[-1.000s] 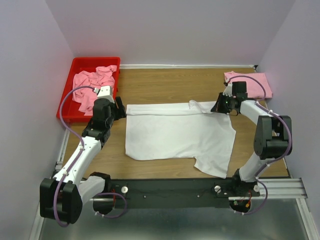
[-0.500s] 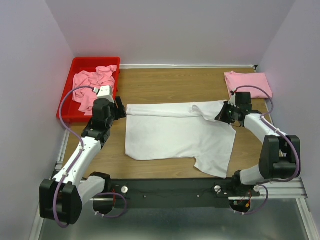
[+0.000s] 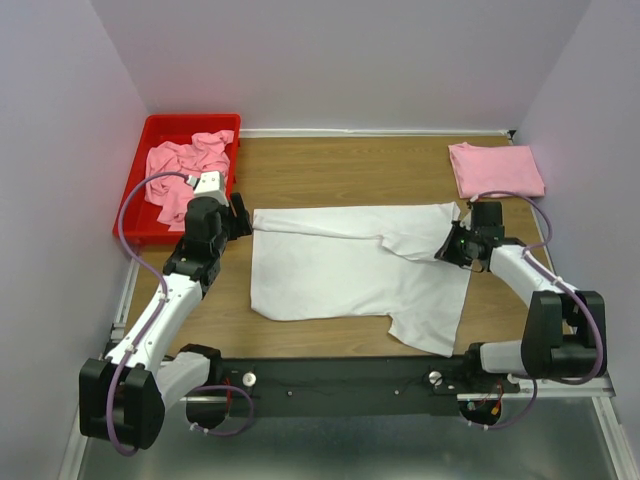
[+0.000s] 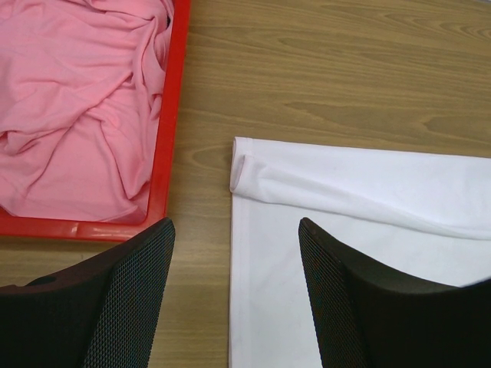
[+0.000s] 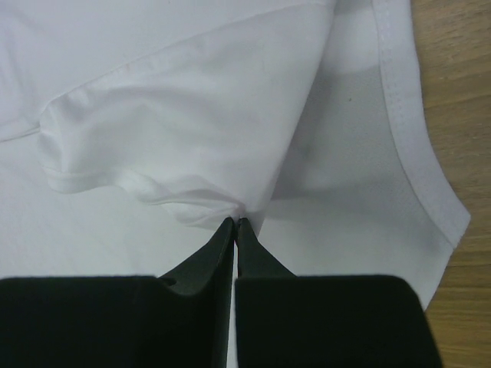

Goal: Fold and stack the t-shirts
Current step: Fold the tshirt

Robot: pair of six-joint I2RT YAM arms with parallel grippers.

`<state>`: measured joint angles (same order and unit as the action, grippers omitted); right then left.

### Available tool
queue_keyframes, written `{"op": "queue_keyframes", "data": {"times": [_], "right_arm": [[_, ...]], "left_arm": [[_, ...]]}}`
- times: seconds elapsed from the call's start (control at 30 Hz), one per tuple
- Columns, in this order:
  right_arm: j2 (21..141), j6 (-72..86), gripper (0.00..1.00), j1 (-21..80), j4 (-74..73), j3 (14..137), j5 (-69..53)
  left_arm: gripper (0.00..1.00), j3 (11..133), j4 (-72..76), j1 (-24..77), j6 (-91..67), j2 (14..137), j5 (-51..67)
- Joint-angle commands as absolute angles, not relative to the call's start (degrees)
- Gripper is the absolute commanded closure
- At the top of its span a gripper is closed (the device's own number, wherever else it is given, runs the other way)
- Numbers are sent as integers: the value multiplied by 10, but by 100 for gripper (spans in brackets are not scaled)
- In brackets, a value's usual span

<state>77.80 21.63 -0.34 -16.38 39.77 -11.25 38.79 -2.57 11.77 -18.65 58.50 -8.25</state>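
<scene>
White t-shirt [image 3: 350, 270] lies spread on the wooden table [image 3: 340, 165], about mid-table between the two arms. Far edge is turned over on itself in a long doubled band. One sleeve sticks out toward the near edge at the right.

Right gripper [image 5: 234, 222] sits low at the shirt's right side, nearer than the far right corner. Its jaws are pressed almost together, with a small pucker of white cloth caught at the very tips. In the wrist view the fabric draws into wrinkles toward that pinch, and the hemmed edge runs down the right side over bare wood.

Left gripper [image 4: 234, 230] hangs over the shirt's far left corner, just beside the red bin [image 3: 190, 119]. Jaws stand wide apart and hold nothing. The rolled corner of the fold shows between the fingers, well clear of both pads.

Crumpled pink t-shirts [image 3: 185, 170] are heaped in the bin at the far left corner of the table.

Folded pink t-shirt [image 3: 495, 168] lies flat at the far right corner, apart from the white one and beyond the right gripper
</scene>
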Motion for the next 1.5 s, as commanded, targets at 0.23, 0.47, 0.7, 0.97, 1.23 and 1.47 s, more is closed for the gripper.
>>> {"op": "queue_keyframes", "data": {"times": [0.23, 0.47, 0.7, 0.97, 1.23, 1.47], "right_arm": [[727, 229, 90, -3, -200, 396, -32], [718, 207, 52, -2, -207, 413, -68], [758, 195, 45, 43, -142, 496, -266], [1025, 186, 26, 225, -50, 702, -353], [1236, 206, 22, 290, -28, 923, -395], [1342, 228, 23, 320, -28, 1008, -413]], "left_arm": [[27, 389, -13, 120, -183, 586, -86], [27, 388, -14, 120, -182, 589, -78], [27, 428, -12, 123, -196, 664, -6], [24, 483, -55, 124, -187, 708, -31], [24, 404, -65, 124, -185, 586, -101], [24, 394, -40, 124, -182, 557, -126]]}}
